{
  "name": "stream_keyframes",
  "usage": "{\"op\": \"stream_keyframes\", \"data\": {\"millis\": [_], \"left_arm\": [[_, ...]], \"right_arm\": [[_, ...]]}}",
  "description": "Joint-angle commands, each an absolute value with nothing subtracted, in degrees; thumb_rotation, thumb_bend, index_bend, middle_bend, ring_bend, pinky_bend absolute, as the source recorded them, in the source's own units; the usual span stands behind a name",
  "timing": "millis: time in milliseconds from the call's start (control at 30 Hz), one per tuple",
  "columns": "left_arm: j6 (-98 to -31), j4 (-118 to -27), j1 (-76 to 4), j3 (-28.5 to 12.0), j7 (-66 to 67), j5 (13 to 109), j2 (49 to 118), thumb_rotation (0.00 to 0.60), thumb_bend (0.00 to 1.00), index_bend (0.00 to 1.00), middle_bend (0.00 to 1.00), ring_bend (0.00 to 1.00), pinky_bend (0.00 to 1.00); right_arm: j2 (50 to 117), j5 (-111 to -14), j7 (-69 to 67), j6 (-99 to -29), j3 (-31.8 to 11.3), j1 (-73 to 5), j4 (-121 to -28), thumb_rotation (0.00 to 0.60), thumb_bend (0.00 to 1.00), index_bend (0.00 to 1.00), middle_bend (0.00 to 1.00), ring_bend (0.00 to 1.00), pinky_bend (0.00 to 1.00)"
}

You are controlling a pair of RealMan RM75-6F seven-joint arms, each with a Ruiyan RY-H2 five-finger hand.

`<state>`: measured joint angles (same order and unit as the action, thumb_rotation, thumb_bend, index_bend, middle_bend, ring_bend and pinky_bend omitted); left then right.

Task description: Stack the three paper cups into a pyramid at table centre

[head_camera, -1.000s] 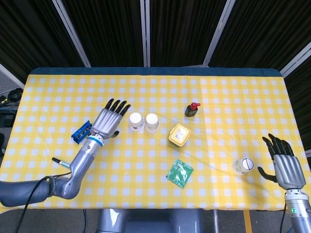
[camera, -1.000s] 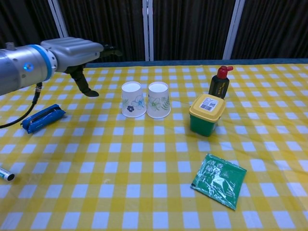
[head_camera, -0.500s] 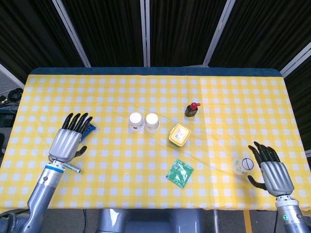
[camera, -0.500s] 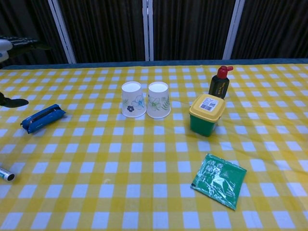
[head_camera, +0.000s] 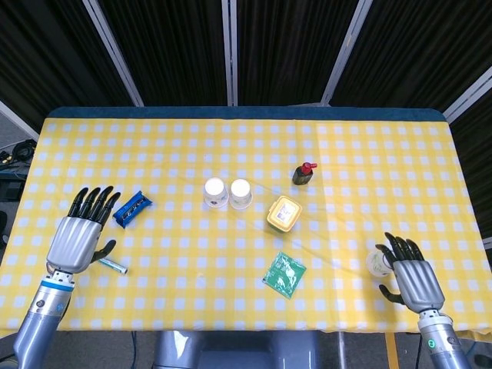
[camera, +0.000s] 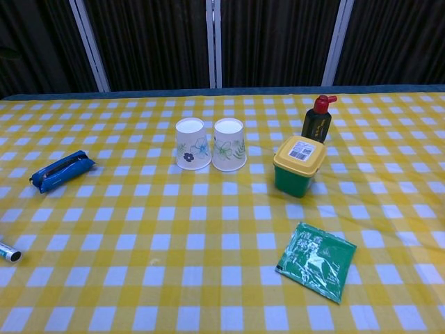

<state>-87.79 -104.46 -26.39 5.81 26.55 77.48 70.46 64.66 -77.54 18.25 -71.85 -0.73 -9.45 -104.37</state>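
Two upside-down paper cups stand side by side near the table's middle: a blue-flowered cup and a green-leafed cup. A third cup stands at the front right, partly hidden by my right hand, whose fingers stretch out beside it; I cannot tell whether they touch it. My left hand hovers at the front left with fingers apart and nothing in it. Neither hand shows in the chest view.
A blue packet and a pen lie by the left hand. A red-capped dark bottle, a yellow-lidded green tub and a green sachet sit right of the cups.
My left hand has drawn back from beside the two cups to the front left and left the chest view. My right hand has slid toward the front edge, closer to the third cup.
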Motion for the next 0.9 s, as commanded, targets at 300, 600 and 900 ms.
{"op": "stream_keyframes", "data": {"millis": [300, 600, 900], "left_arm": [[-87.36, -105.46, -24.44, 4.72, 26.27, 79.65, 69.55, 0.6, 0.25, 0.0, 0.0, 0.0, 0.0], [-85.64, -105.65, -23.32, 3.17, 26.23, 80.25, 69.13, 0.6, 0.25, 0.0, 0.0, 0.0, 0.0], [-84.34, -105.79, -22.16, 1.66, 26.45, 80.93, 68.96, 0.6, 0.25, 0.0, 0.0, 0.0, 0.0]], "right_arm": [[66.26, -71.47, 20.13, -68.22, -2.49, -11.73, -102.61, 0.6, 0.2, 0.23, 0.0, 0.0, 0.0], [67.95, -66.73, 19.86, -65.62, -3.27, -13.09, -98.37, 0.6, 0.22, 0.27, 0.0, 0.0, 0.0], [69.94, -66.62, 17.49, -65.57, -3.18, -13.24, -93.87, 0.6, 0.25, 0.41, 0.05, 0.0, 0.0]]}}
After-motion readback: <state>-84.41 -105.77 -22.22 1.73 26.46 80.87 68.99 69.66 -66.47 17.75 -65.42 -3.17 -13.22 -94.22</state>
